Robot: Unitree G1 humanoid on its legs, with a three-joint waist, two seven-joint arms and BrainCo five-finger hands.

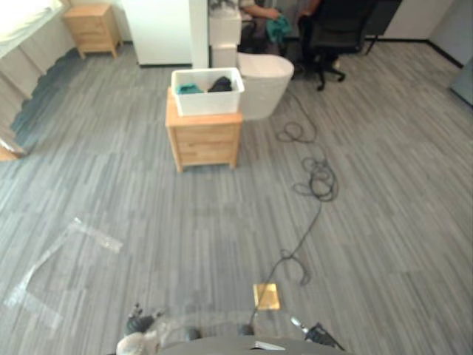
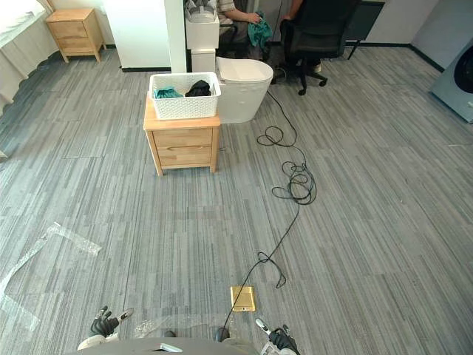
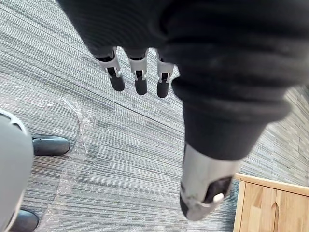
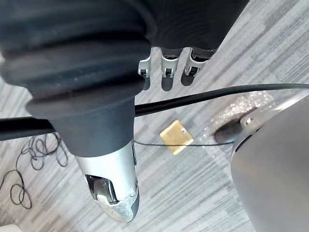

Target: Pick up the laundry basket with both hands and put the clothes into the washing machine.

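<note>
- The white rectangular plastic laundry basket (image 2: pixel 185 96) with perforated walls stands on a low light-wood cabinet (image 2: pixel 182 146), well apart from the robot.
- The long axis of the basket runs from left to right across the eye views, with one long side turned toward the robot.
- Inside lie a teal garment (image 2: pixel 168 93) and a dark garment (image 2: pixel 198 89).
- A grey washing machine (image 2: pixel 460 81) with a dark round door is at the far right edge.
- A smooth white toilet (image 2: pixel 244 85) stands just beside the cabinet.
- The left hand (image 3: pixel 138 77) hangs above the grey striped carpet (image 2: pixel 369 222), with fingers straight and holding nothing.
- The right hand (image 4: pixel 166 72) also hangs with straight, empty fingers, above a square brass floor plate (image 4: pixel 176 137).
</note>
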